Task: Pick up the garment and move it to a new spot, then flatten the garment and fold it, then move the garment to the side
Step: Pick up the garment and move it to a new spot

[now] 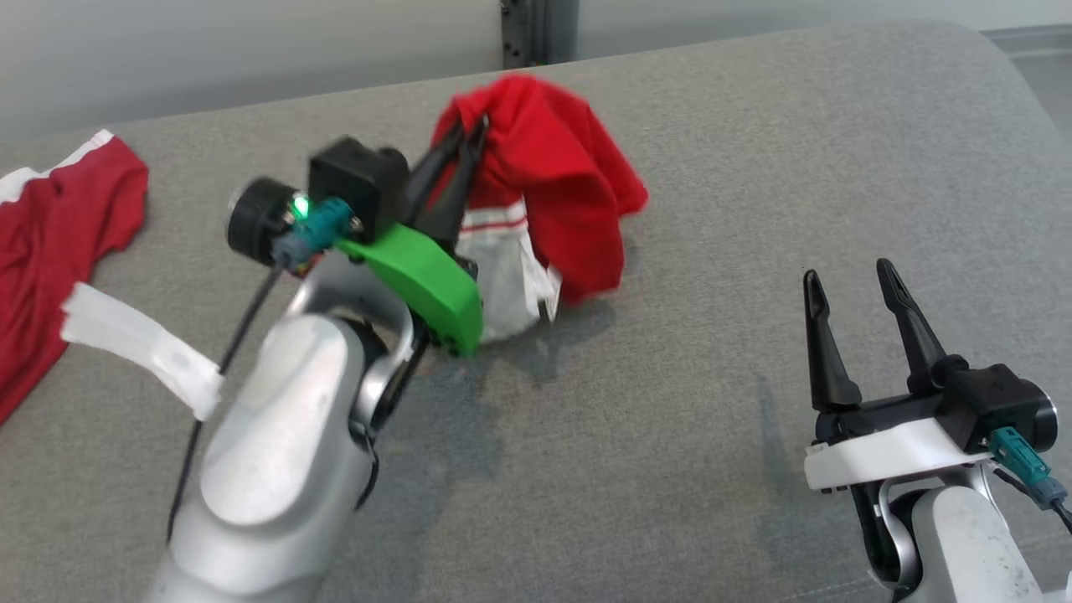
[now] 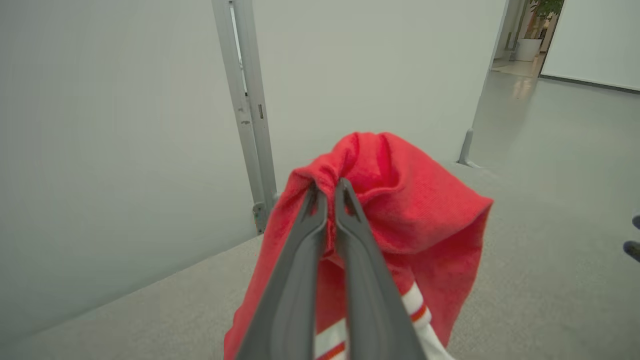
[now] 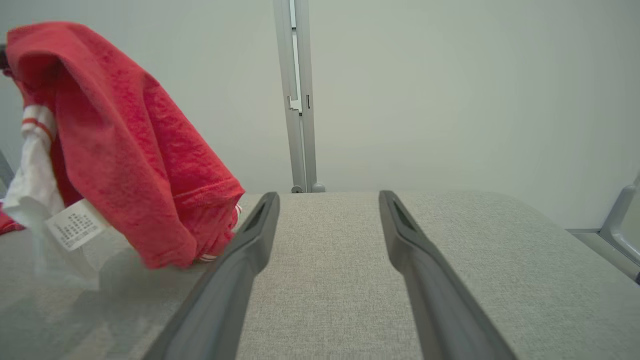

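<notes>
Red garment [image 1: 563, 159] hangs pinched in left tool [image 1: 471, 127]; right tool [image 1: 848, 273] gapes.

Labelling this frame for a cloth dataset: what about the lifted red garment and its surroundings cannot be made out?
1. Print on the care label of the red garment: too small and blurred, right wrist view.
2. Garment's lower part: left wrist view, cut by the bottom edge, covered by the left gripper's shut jaws.
3. Second red garment: cut by the head view's left edge.
</notes>
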